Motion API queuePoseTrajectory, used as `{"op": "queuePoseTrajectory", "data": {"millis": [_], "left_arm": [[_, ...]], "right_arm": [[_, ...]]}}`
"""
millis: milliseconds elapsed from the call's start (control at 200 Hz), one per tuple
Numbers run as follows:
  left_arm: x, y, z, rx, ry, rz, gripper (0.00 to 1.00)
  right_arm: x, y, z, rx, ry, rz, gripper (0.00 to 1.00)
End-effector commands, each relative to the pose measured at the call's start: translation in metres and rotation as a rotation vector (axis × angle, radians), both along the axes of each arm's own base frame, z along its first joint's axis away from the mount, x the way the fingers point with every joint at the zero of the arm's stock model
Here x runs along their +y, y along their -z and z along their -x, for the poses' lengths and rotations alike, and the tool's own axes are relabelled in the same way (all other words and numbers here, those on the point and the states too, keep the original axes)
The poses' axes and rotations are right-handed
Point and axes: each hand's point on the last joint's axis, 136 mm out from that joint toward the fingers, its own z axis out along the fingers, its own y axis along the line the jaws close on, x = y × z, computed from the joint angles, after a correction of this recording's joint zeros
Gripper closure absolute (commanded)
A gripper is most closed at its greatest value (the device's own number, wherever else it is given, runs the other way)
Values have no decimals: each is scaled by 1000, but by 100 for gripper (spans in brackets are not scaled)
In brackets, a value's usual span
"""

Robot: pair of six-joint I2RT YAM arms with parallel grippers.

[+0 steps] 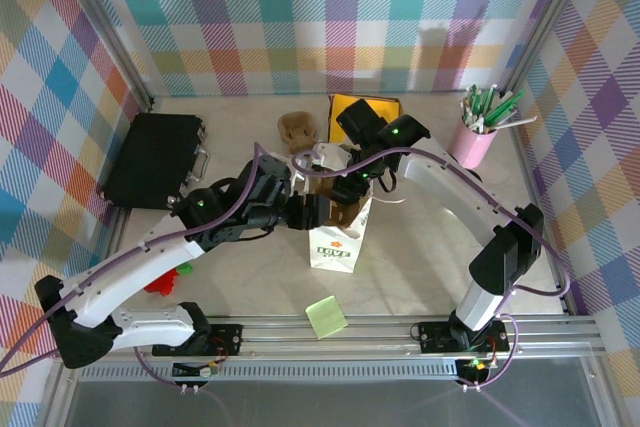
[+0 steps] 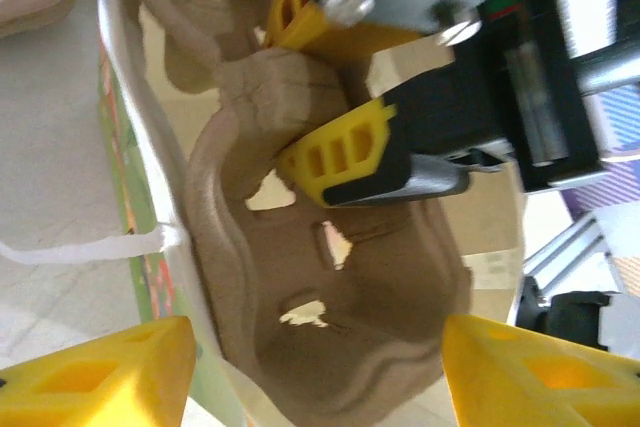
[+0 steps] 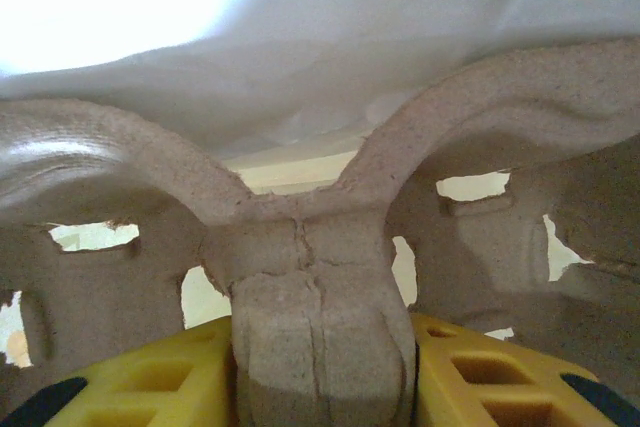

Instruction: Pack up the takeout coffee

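Note:
A white paper bag [image 1: 335, 245] with a green print stands mid-table. A brown pulp cup carrier [image 1: 346, 211] sits in its mouth. My right gripper [image 1: 349, 187] reaches in from above and is shut on the carrier's central post [image 3: 320, 277], with a yellow finger pressed to each side. The bag's white wall [image 3: 300, 57] rises behind the carrier. My left gripper [image 1: 302, 212] is at the bag's left side and open. Its yellow fingertips [image 2: 100, 372] stand wide on either side of the carrier's end [image 2: 330, 287] and the bag's wall [image 2: 135, 177]. The takeout coffee is out of view.
A black case [image 1: 155, 159] lies at the back left. A pink cup of pens [image 1: 478, 137] stands at the back right. A yellow object [image 1: 365, 107] and a brown pulp piece [image 1: 297, 128] lie behind the bag. A green note [image 1: 326, 316] and a red object [image 1: 168, 280] are near the front.

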Motion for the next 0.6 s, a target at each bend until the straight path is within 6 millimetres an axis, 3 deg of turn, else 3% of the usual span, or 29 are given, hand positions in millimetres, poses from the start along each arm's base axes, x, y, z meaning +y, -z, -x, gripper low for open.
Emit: {"op": "queuePoseTrajectory", "data": {"millis": [0,235,595], "left_arm": [[14,8,3,15,-38,-74,36],[9,27,22,97,64,-115,41],[0,16,61,130,326,-96,43]], "right_arm": [[2,-2,1,13,2,4,58],[1,-3,-5,11,14,11,58],[-2,1,-14,13,37,25,58]]}}
